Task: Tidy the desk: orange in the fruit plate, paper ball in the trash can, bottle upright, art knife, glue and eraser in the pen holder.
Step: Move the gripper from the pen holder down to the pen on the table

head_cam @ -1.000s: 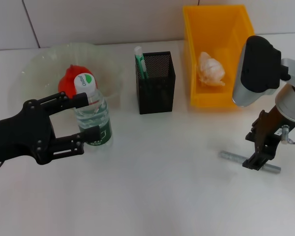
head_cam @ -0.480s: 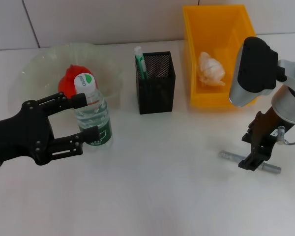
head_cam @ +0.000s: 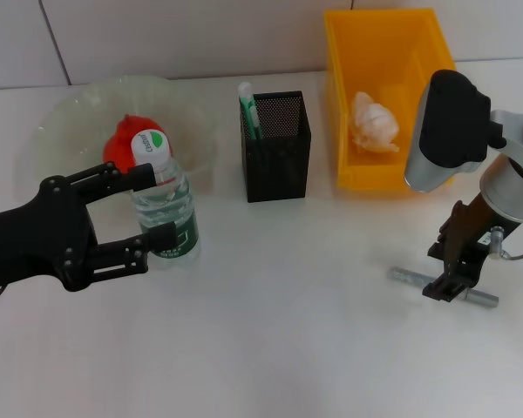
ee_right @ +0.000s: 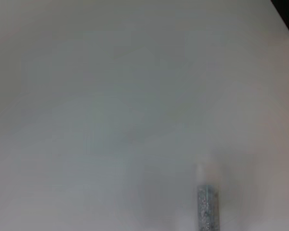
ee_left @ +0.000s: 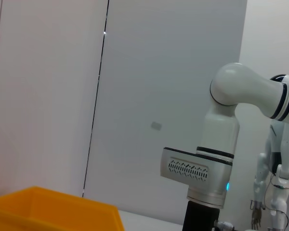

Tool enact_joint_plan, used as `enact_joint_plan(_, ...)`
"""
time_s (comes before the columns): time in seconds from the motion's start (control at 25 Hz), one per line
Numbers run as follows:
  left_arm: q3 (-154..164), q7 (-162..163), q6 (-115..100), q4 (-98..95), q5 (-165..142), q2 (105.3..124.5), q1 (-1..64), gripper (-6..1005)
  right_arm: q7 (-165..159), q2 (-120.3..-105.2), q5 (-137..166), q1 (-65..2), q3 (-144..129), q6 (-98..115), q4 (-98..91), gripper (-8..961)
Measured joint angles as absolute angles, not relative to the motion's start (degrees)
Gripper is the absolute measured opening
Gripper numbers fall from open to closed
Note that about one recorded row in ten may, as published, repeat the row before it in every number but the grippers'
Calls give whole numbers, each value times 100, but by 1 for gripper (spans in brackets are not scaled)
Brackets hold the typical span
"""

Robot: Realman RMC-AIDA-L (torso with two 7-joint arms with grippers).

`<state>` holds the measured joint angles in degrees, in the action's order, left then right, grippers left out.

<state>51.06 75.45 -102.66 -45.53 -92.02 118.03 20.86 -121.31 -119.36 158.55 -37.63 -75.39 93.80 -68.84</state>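
Head view shows the left gripper (head_cam: 154, 207) with its fingers spread by the upright bottle (head_cam: 163, 202), near the bench's left edge. The bottle stands just before the plate (head_cam: 61, 122) that holds the orange (head_cam: 122, 139). The holder (head_cam: 276, 145) is mid-bench at the back, the yellow bin (head_cam: 386, 96) with the paper ball (head_cam: 375, 122) beside it. Near the right edge the right gripper (head_cam: 446, 288) stands over the knife (head_cam: 442, 287); it is not gripping it. The front of the bench is bare.
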Motion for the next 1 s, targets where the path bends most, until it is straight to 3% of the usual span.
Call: enact_joint_plan(1.0,5088,7555,-10258,-4555,-9202,11803,2092,806,-12146,-11953,15793,-3779,-7664,9219,-6749,544)
